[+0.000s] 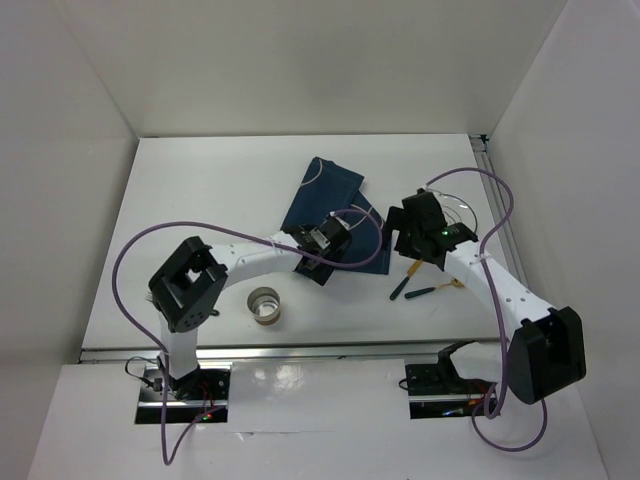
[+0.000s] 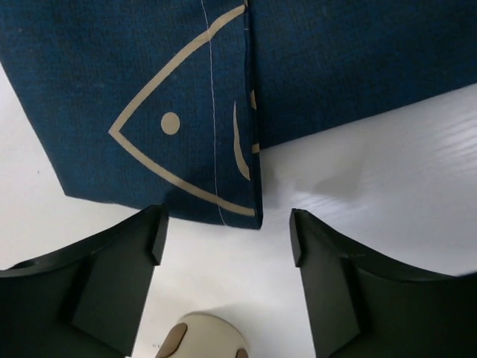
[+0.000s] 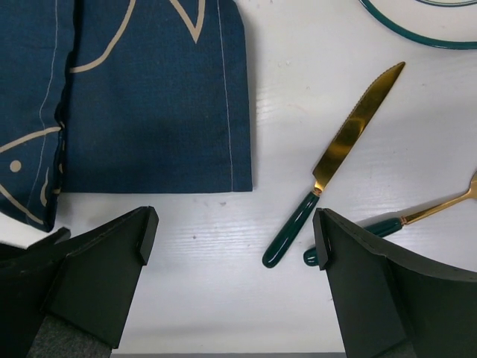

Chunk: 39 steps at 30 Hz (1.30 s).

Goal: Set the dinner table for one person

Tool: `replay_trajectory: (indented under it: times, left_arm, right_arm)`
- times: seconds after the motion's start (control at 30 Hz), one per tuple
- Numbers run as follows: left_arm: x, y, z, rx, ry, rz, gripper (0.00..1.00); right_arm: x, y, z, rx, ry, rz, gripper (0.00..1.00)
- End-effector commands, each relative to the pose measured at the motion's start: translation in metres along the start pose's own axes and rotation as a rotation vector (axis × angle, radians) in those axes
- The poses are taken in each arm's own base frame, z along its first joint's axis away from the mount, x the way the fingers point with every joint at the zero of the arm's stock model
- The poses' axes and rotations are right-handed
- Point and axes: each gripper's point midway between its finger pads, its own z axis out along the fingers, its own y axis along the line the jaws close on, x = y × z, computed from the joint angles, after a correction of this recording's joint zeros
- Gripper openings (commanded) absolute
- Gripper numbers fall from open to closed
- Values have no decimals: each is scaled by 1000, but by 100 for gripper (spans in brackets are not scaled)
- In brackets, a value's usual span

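The white dinner table (image 1: 200,220) holds a dark blue cloth mat (image 1: 332,200) with a fish outline, partly folded. My left gripper (image 1: 318,262) hangs open and empty over the mat's near corner; in the left wrist view the mat (image 2: 149,97) lies just beyond the open gripper (image 2: 227,235). My right gripper (image 1: 412,245) is open and empty to the right of the mat. In the right wrist view the gripper (image 3: 235,231) hovers over bare table, with the mat (image 3: 149,97) at upper left.
A gold knife with a green handle (image 3: 335,164) and a matching fork (image 3: 402,222) lie right of the mat, also in the top view (image 1: 405,285). A green-rimmed plate edge (image 3: 417,33) shows beyond them. A beige cup (image 1: 265,305) stands near the front, low between the fingers in the left wrist view (image 2: 201,339).
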Motion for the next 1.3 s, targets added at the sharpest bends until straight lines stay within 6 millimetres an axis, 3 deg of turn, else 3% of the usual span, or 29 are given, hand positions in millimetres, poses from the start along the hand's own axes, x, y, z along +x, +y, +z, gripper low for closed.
replay_trajectory:
  times: [0.0,0.2,0.47,0.8,1.1,1.2,1.27]
  left_arm:
    - [-10,-1,10,-43,-34,-28,82]
    - [-3,-1,29,-108,10,12,78]
    - [0,14,28,-201,32,18,56]
    - [1,33,20,-244,65,-13,56]
    - [-6,44,11,-258,52,-36,57]
    - [-7,45,9,-258,54,-35,51]
    - [-7,48,10,-262,57,-43,40]
  right_arm:
    - [-5,-3,-5,-7,-25,30,99]
    - [-4,-2,-5,-14,-20,30,99]
    - [10,1,8,-41,29,6,98]
    - [34,0,30,-60,126,-7,98]
    - [50,18,43,-159,207,-37,92]
    - [50,24,48,-192,209,-44,85]
    - [57,26,50,-211,234,-43,84]
